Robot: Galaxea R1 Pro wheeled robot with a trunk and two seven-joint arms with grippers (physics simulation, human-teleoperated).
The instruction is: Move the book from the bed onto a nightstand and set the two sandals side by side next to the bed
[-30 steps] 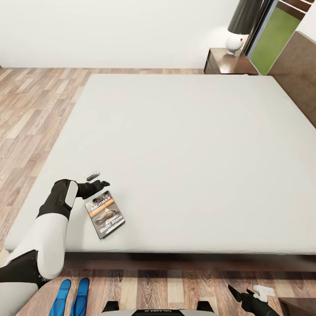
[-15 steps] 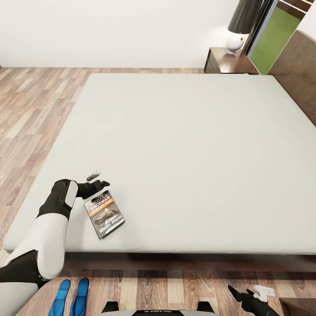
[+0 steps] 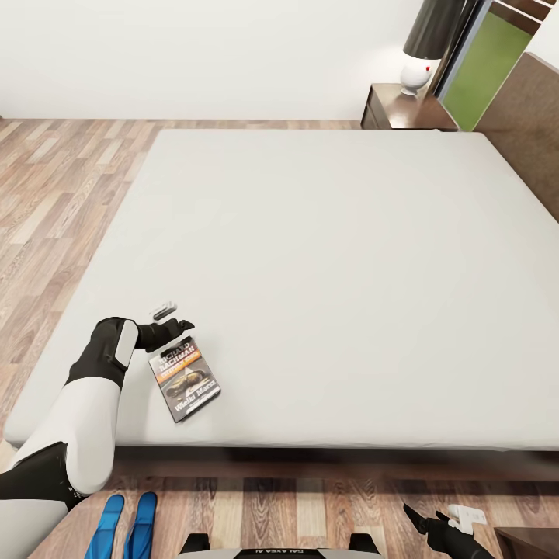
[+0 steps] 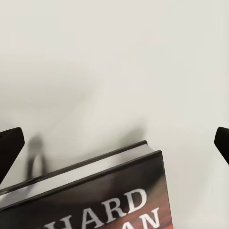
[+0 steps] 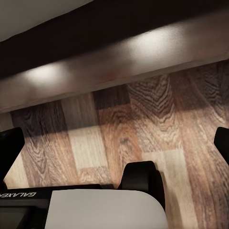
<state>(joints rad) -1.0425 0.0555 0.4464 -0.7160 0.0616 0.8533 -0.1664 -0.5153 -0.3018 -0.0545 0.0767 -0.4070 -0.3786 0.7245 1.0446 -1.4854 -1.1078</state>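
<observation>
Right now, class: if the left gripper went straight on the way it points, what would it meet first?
Probably the top edge of the book, lying flat on the bed. The left gripper is open, its fingers spread either side of that edge, grey mattress beyond. Depth is hard to judge.

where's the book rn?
Head view: the book lies flat on the bed near its front-left corner, just by the left gripper. The sandals sit on the floor below that corner.
</observation>
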